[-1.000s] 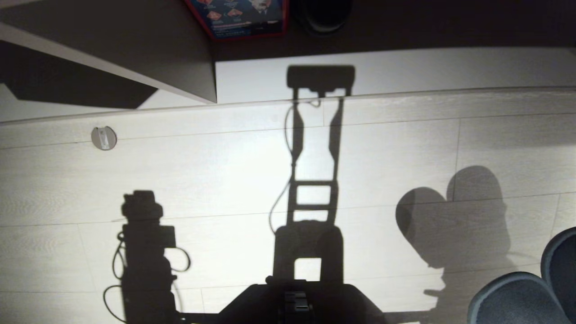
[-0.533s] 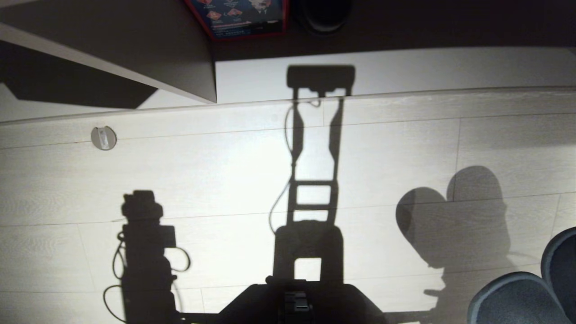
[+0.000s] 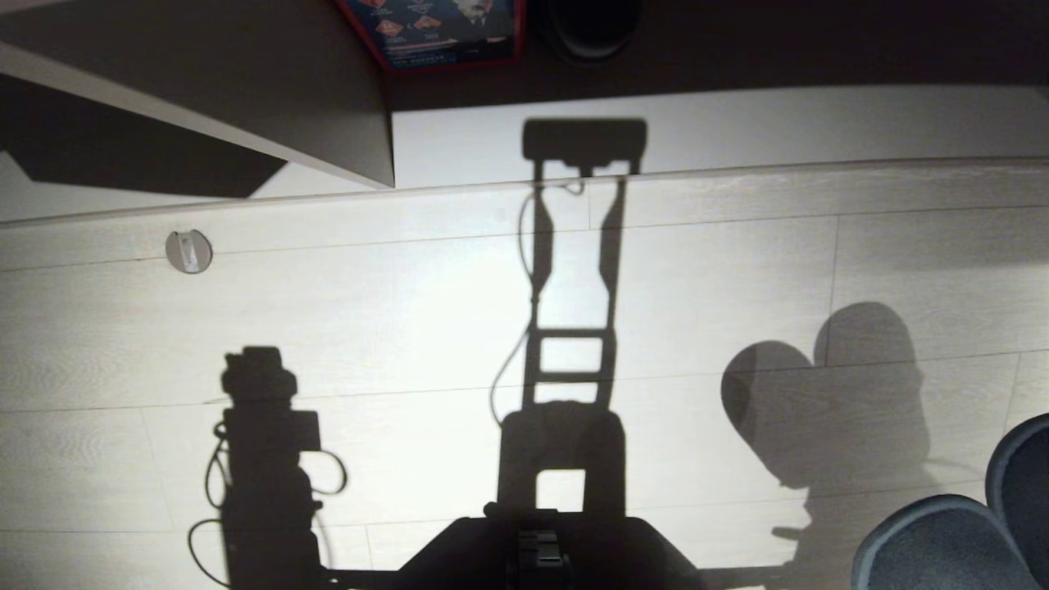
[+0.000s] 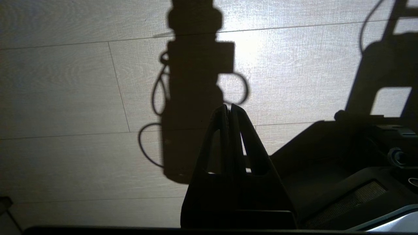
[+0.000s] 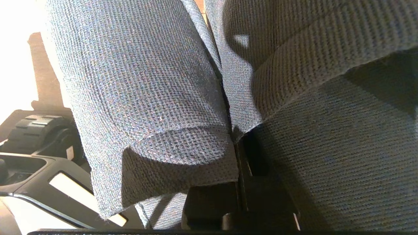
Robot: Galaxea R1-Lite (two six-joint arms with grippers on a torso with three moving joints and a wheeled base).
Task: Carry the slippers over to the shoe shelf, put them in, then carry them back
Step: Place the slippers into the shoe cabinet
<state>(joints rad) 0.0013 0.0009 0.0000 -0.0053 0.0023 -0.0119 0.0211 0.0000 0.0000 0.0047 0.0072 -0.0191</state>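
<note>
Right gripper: my jaws are clamped together on the pair of flat, soft, dark charcoal knit-fabric slippers. In the right wrist view both slippers hang from the pinch, one on each side of the jaw line, the fabric edges folded in between my fingers. In the head view only their rounded ends show, at the lower right corner, lifted clear of the pale wood-grain plank floor.

Left gripper: fingers pressed together, holding nothing, hanging over bare floor at my left side.

Ahead: a low cubby of grey-brown board, the shoe shelf, with a lighter base board running along its front and a slanted divider panel. Deep inside, in shade, sit a red-edged printed box and a round dark object; I cannot tell what that is.

Judgement: I am in the carry stage, slippers in hand, shelf close in front but the load not yet inside.

Notes for doing it well:
- The pinch takes only the fabric edges, so keep it firm and move smoothly; a jerk could shed one slipper.
- Aim for the open bay right of the divider, clear of the box.
- Bring the slippers low over the base board before letting go, so they land flat and together.
- Keep the left arm tucked away.
</note>
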